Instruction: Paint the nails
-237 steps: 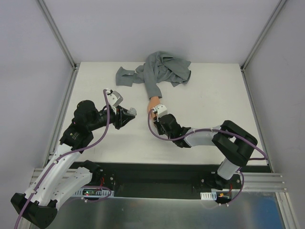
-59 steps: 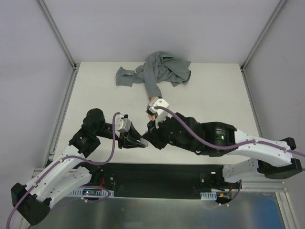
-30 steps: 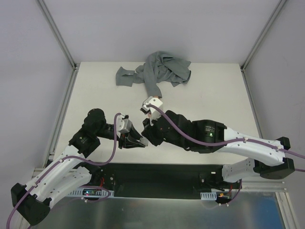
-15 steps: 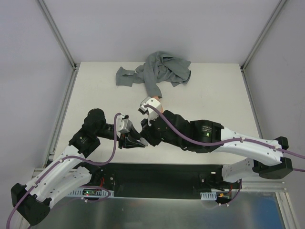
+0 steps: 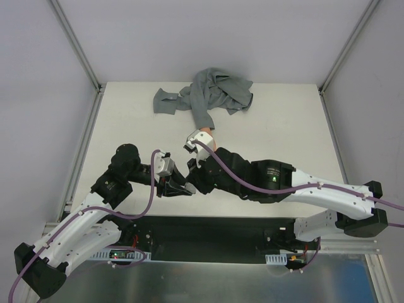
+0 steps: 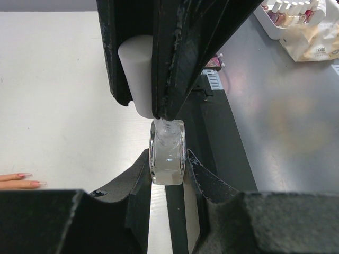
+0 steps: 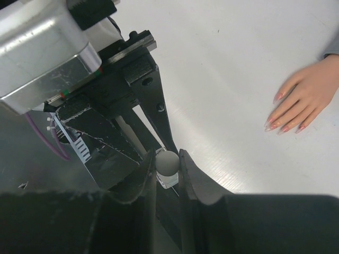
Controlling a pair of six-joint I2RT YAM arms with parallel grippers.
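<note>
Right wrist view: the nails point(image 7: 273, 126) are tiny, hard and smooth, on a peach doll hand point(image 7: 304, 95) lying flat on the tabletop point(image 7: 228, 63). It looks light and could slide, so I think only a brush should touch them. Its fingers point toward the arms, and its long line runs back to the grey sleeve point(image 5: 205, 104). Now the left hand point(image 6: 167, 168) squeezes a glass bottle point(image 6: 167, 151), and the right hand point(image 7: 167, 160) squeezes its white cap point(image 6: 136, 74).

Counted on the desk point(image 5: 284, 126): one mannequin hand point(image 7: 304, 95), one grey sleeve point(image 5: 211, 95), one clear bottle point(image 6: 167, 153), one white cap point(image 6: 136, 74), and two arms, the left end effector point(image 6: 167, 172) and the right end effector point(image 7: 167, 159).
</note>
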